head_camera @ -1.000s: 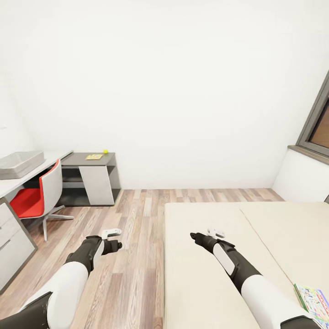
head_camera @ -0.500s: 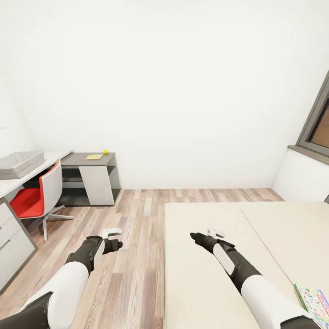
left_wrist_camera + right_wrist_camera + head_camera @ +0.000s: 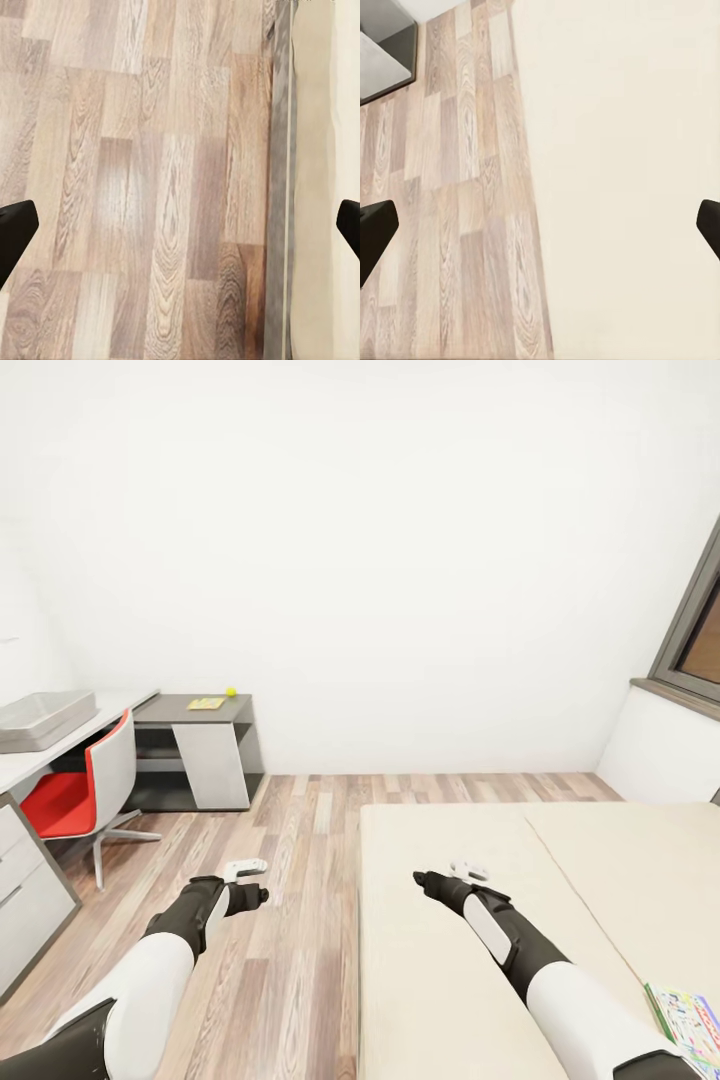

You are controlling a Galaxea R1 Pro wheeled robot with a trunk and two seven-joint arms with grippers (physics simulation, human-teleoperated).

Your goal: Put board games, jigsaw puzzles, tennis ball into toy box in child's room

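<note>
left fingers (image 3: pixel 15 236) spread | right fingers (image 3: pixel 375 232) spread | one board game (image 3: pixel 690 1025) | one toy box (image 3: pixel 40 718)

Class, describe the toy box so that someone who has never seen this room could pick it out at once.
Find the L-shaped desk with a pale grey top along the left wall, behind the red chair. On its pale upper section sits a shallow light grey rectangular tray with sloping sides. It is far bigger than the small yellow ball and flat square on the lower dark section.
</note>
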